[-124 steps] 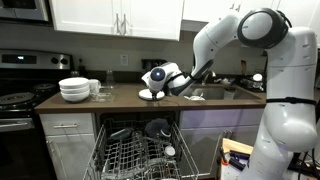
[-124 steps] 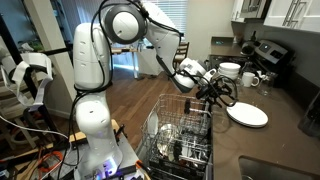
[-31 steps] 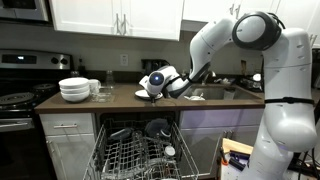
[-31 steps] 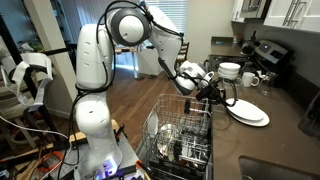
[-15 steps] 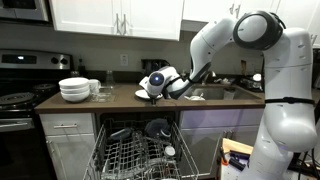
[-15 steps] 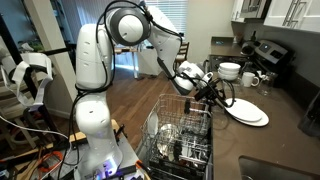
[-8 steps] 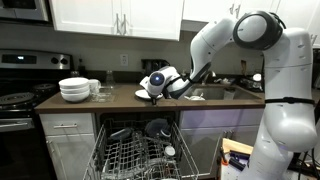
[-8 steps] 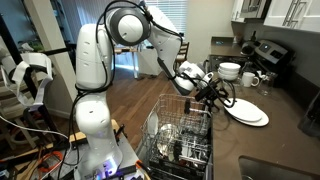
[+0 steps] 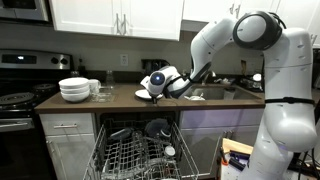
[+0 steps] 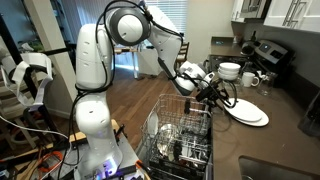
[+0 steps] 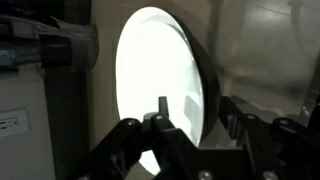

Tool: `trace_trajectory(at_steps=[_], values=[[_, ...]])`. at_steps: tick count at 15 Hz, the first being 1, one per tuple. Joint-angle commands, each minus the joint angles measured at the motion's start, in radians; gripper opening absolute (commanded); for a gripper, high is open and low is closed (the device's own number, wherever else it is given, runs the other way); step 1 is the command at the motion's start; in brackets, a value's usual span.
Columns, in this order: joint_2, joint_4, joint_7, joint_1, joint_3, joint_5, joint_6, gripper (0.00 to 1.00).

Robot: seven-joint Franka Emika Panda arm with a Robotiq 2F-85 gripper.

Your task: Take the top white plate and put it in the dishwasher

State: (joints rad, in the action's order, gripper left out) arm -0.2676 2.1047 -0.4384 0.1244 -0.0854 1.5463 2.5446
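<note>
The top white plate (image 10: 250, 114) lies tilted on another plate up on the bench (image 9: 120, 99), over the open dishwasher (image 9: 138, 152). Our claw (image 10: 217, 93) sits at its near rim, fingers (image 11: 128, 140) somewhat apart; we cannot tell whether they grip it.

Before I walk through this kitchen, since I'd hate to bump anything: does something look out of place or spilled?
Nothing spilled or broken. The dishwasher stands open with its rack pulled out below the counter, and the claw is at the top white plate by the counter's edge.
</note>
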Motion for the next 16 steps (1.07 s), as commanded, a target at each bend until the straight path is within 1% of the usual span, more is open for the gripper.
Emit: trace_trajectory(at_steps=[1, 4, 6, 11, 16], values=[[0.014, -0.001, 0.019, 0.004, -0.004, 0.024, 0.020, 0.26], [0.021, 0.003, 0.022, 0.004, -0.002, 0.020, 0.024, 0.05], [0.026, 0.008, 0.024, 0.003, -0.001, 0.018, 0.025, 0.00], [0.047, 0.022, 0.026, -0.001, 0.000, 0.013, 0.021, 0.02], [0.091, 0.065, 0.048, -0.008, 0.008, -0.008, 0.011, 0.01]])
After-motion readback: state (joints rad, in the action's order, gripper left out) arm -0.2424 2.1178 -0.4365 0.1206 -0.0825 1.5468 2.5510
